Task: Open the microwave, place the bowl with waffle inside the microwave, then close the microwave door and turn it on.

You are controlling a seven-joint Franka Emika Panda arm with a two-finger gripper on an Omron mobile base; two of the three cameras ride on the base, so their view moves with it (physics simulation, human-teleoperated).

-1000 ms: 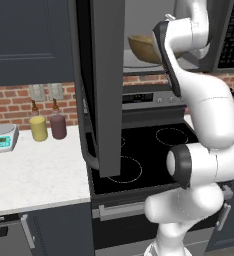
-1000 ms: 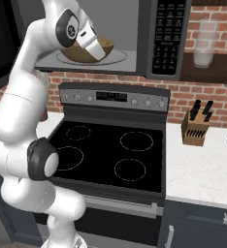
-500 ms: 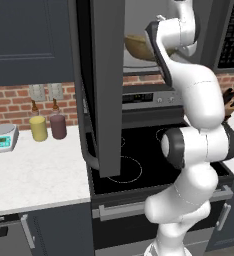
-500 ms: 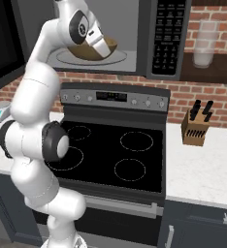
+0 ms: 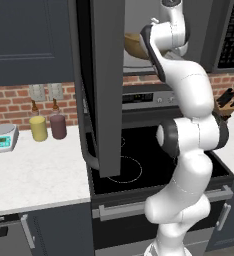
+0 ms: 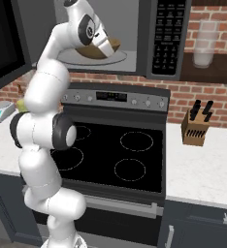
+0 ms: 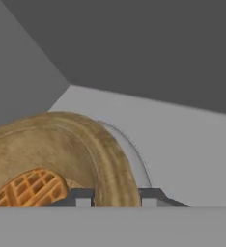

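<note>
Brown wooden round bowl [image 7: 62, 154], small orange waffle [image 7: 28, 188] inside, sits over the grey microwave's [image 6: 135, 29] glass turntable [image 7: 134, 159]; my gripper [image 7: 116, 197] clamps its rim. Placing step; next, release and withdraw.

The bowl [image 7: 62, 144] is brown wood with a streaky golden grain, and the waffle [image 7: 28, 188] in it is orange-brown with a square grid pattern. The microwave [image 6: 130, 29] has a light grey interior and a black keypad strip [image 6: 163, 36] with rows of small pale keys. The microwave door [image 5: 106, 85] is dark grey. The stove [image 6: 120, 150] has a black top marked with thin white burner rings. The wall [image 6: 207, 97] is red brick with pale mortar lines. The counter [image 5: 34, 175] is white with faint speckles. One jar [image 5: 38, 128] is yellow, the other jar [image 5: 58, 126] maroon. The knife block [image 6: 193, 130] is brown with black handles. The scale [image 5: 2, 137] is teal and white.
</note>
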